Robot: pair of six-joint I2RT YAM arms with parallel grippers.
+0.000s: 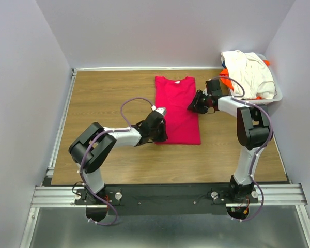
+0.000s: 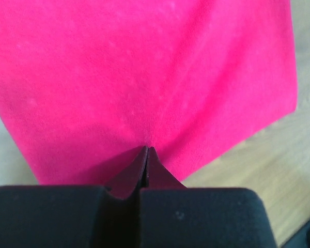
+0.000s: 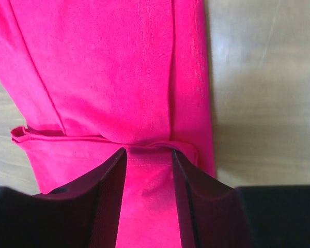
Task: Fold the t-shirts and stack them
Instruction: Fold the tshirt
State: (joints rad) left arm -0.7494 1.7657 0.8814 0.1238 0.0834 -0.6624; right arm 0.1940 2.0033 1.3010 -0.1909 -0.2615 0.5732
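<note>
The crimson-pink t-shirt (image 1: 176, 106) puckers where the left gripper (image 2: 147, 151) pinches it. The right gripper (image 3: 149, 155), fingers (image 3: 106, 201) spread, straddles a fold and should close there before both lift together.

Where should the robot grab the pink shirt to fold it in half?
Probably the two corners of the bottom hem, coming in low from each long side. The pink shirt lies flat as a narrow strip, collar farthest away, so only its thin edges can be pinched off the table.
</note>
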